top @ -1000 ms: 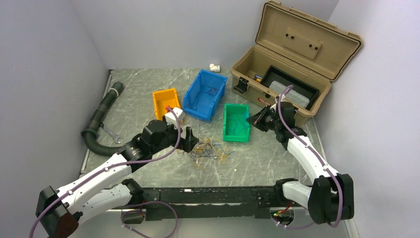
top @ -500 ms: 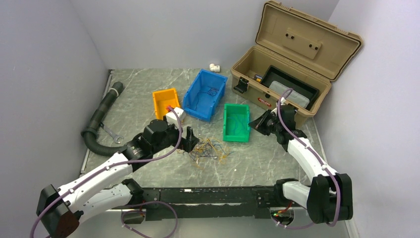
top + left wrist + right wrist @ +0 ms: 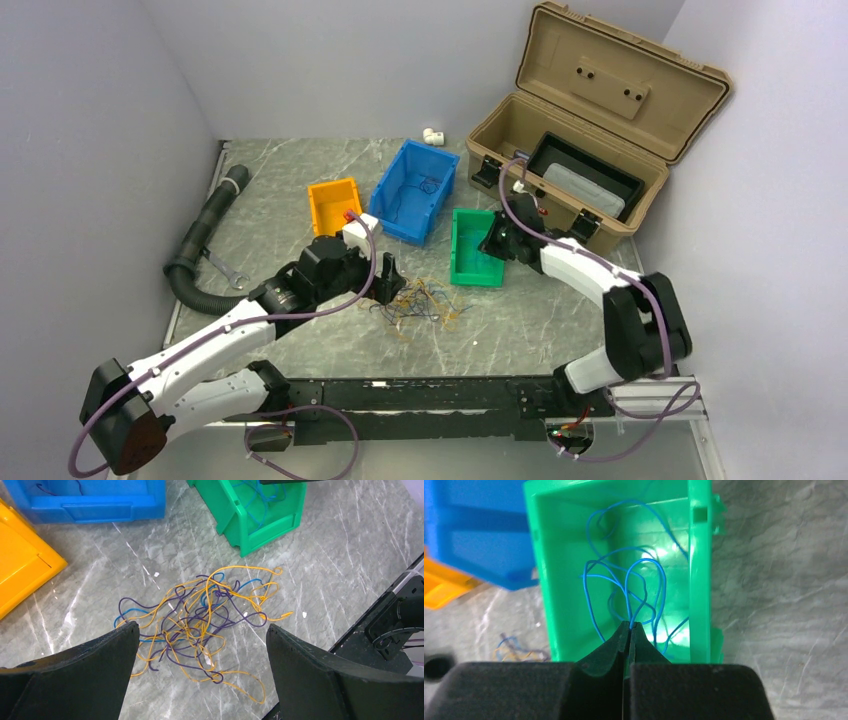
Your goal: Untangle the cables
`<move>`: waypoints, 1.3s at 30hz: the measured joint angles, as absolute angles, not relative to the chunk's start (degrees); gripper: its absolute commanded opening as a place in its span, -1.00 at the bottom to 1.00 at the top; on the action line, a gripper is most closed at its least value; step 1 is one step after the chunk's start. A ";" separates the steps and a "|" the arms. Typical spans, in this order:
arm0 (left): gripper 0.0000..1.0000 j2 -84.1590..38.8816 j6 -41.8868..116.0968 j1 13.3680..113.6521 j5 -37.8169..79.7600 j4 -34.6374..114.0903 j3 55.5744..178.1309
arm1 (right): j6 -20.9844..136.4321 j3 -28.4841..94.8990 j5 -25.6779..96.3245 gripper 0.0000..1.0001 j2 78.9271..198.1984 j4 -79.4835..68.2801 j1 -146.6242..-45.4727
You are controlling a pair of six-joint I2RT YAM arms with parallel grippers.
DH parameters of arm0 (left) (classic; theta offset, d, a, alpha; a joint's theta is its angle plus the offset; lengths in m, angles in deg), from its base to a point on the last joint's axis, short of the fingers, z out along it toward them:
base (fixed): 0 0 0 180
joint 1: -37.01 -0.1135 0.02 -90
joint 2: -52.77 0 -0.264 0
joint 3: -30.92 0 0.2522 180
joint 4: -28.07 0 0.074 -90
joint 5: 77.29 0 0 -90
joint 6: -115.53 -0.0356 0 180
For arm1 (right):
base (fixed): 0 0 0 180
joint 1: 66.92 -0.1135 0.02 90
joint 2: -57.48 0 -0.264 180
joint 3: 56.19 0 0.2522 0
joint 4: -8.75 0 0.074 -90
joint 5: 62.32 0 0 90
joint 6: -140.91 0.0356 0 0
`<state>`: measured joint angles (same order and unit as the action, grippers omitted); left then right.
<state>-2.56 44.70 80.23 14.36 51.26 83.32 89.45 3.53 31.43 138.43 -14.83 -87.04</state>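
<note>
Cables: loose tangle (image 3: 197,630) of orange, purple and a few blue strands on the marble tabletop (image 3: 350,555), just in front of the green bin (image 3: 235,527); thickly crossed in the middle, single loops splayed out at the edges
Blue wire: one strand (image 3: 629,611) is out of the pile and rises in loops from the floor of the green bin to the right jaws; more blue loops lie in the bin beneath it
Other bins: the blue bin (image 3: 400,215) holds a dark strand; the orange bin (image 3: 333,188) stands beside it, contents not readable
Right jaws: closed tip to tip above the green bin, with the blue wire pinched at the very tips
Left jaws: spread wide and holding nothing, hovering over the tangle with the pile centred between the two fingers (image 3: 80,672)
Step in hand: looks like sorting by colour; the blue strand is being delivered to the green bin while the left arm lines up the next pick
Next move, right: open over the bin so the strand drops inside the walls, not across the rim
Next move, left: go down on one outlying loop, probably orange, not the knotted centre, then close and draw it out slowly
Risk: a pinch in the middle likely lifts the whole bunch
</note>
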 measured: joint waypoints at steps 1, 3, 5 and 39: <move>0.99 -2.54 44.70 80.23 14.36 51.26 83.32 | 89.15 5.06 29.46 -1.00 140.75 -15.20 -87.94; 0.99 -2.50 44.68 80.23 14.34 51.28 83.32 | 88.56 7.31 26.40 -0.98 144.44 -15.66 -89.23; 0.99 -2.45 44.60 80.23 14.32 51.39 83.32 | 87.86 8.77 24.28 -0.67 147.11 -15.99 -90.23; 0.99 -11.83 47.48 80.23 16.11 53.77 83.58 | 75.03 -2.42 40.74 0.55 119.70 -20.10 -99.74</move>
